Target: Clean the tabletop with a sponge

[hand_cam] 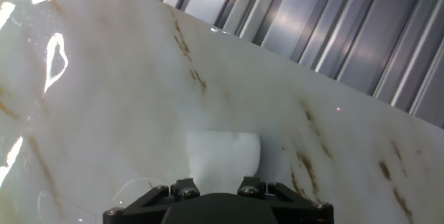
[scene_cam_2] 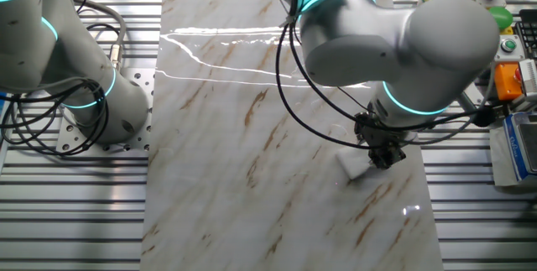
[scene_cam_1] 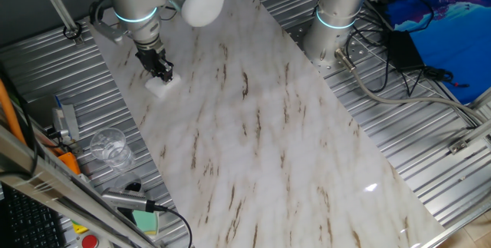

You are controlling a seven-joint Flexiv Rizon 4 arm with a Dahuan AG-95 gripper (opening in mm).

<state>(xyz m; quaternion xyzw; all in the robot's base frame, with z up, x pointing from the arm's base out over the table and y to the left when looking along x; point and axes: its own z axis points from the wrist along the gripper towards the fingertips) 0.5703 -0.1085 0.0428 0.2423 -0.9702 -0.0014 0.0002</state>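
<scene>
Hand view: the sponge sticks out from between the gripper's black fingers, its far end lying on the slab; the ribbed grey metal surface runs past the slab's edge beyond it.
Gripper: in one fixed view the gripper points down, closed on the sponge; in the other fixed view the gripper does the same with the sponge.
Sponge: white and soft, pressed against the slab near one long edge, towards the end where the arm's base stands.
Slab: glossy white with brown veins, lying at an angle across the ribbed metal; bright streaks of reflected light cross the slab in the other fixed view.
Arm: the working arm reaches over the slab from above, with cyan rings at its joints.
Second arm: its base stands on the metal beside the slab, apart from the sponge.
Beside the slab: a clear glass, a green block and a red button sit off the marble on the sponge's side.
</scene>
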